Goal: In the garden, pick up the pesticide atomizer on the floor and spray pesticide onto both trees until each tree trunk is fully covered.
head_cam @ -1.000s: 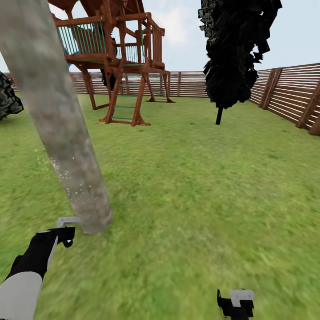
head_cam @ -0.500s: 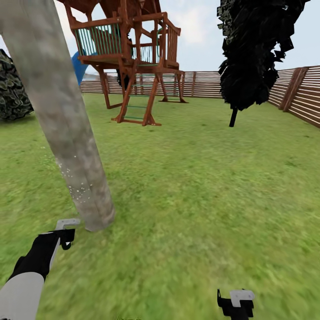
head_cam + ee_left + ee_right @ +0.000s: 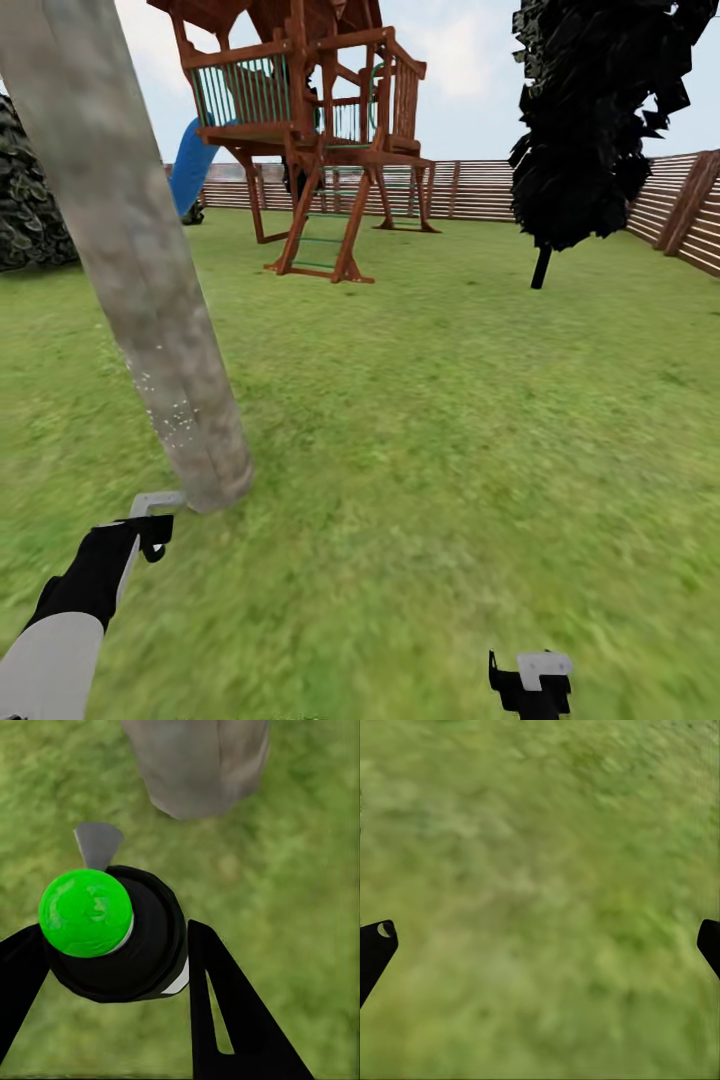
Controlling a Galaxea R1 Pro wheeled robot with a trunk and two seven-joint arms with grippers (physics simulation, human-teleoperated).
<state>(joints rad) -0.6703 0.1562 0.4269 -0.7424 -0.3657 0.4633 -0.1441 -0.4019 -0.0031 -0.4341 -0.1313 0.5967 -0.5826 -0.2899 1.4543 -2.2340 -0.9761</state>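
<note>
Background: brown wooden play tower [image 3: 310, 140] with green railings and ladder on the lawn, blue slide [image 3: 192, 165] at its left side, black-foliage tree [image 3: 590, 120] on a thin stem to the right, dark shrub [image 3: 30, 205] at far left, pale cloudy sky [image 3: 470, 80] above.

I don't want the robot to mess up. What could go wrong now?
The left hand holds the atomizer very near the foot of the tree trunk, so it might bump the trunk. White specks show only on a low patch of trunk, so the rest may get missed. The nozzle seems to point beside the trunk's base in the left wrist view, so spray might land on the grass.
</note>
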